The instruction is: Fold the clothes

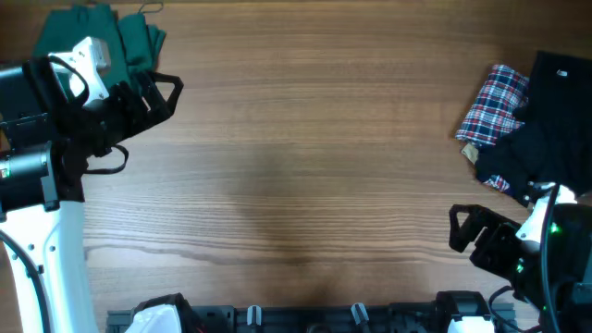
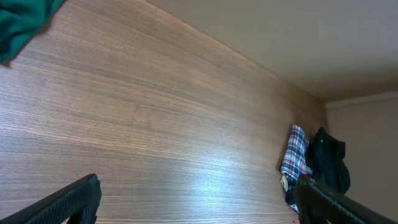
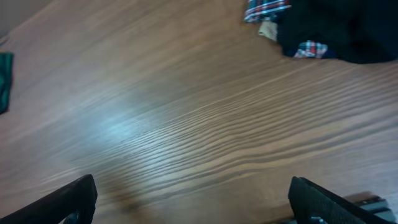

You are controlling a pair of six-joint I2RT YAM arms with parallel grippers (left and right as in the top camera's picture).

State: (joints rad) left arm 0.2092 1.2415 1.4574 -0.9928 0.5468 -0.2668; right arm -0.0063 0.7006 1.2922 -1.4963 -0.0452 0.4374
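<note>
The clothes (image 1: pixel 129 39), a plain dark teal-green garment, lie bunched at the table's far left corner, partly hidden under my left arm. In the left wrist view the clothes (image 2: pixel 22 22) show at the top left edge, and in the right wrist view only a sliver of the clothes (image 3: pixel 4 81) at the left edge. My left gripper (image 1: pixel 163 97) stands open just right of the garment, apart from it, with bare wood between its fingers (image 2: pixel 74 199). My right gripper (image 1: pixel 455 231) is open near the front right, holding nothing; its fingers (image 3: pixel 323 202) frame bare wood.
A red-white-blue plaid cloth (image 1: pixel 495 102) and a black garment (image 1: pixel 550 111) lie piled at the right edge. The same plaid cloth (image 2: pixel 295 155) and black garment (image 2: pixel 328 158) appear beyond my left gripper's right finger. The wooden table (image 1: pixel 305 157) spans the middle.
</note>
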